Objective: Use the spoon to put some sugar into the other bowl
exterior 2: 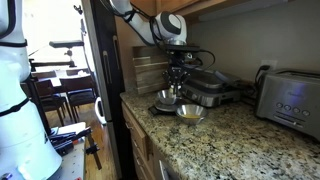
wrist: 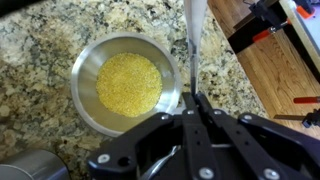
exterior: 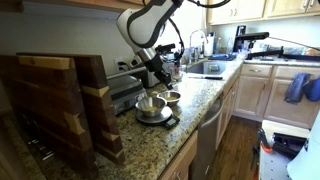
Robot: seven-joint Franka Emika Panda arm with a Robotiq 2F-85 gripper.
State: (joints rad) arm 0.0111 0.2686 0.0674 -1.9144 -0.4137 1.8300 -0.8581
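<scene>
Round steel bowl of yellow granular sugar [wrist: 125, 85] stands on speckled granite countertop [wrist: 30, 50]. Second steel bowl [exterior 2: 167, 99] sits just beside it. Gripper [wrist: 193, 105] hangs above sugar bowl's rim, fingers clamped on slim silver metal spoon [wrist: 190, 40]. Spoon projects straight from between fingertips, passing just outside sugar bowl's rim. Its far end is out of frame.
</scene>
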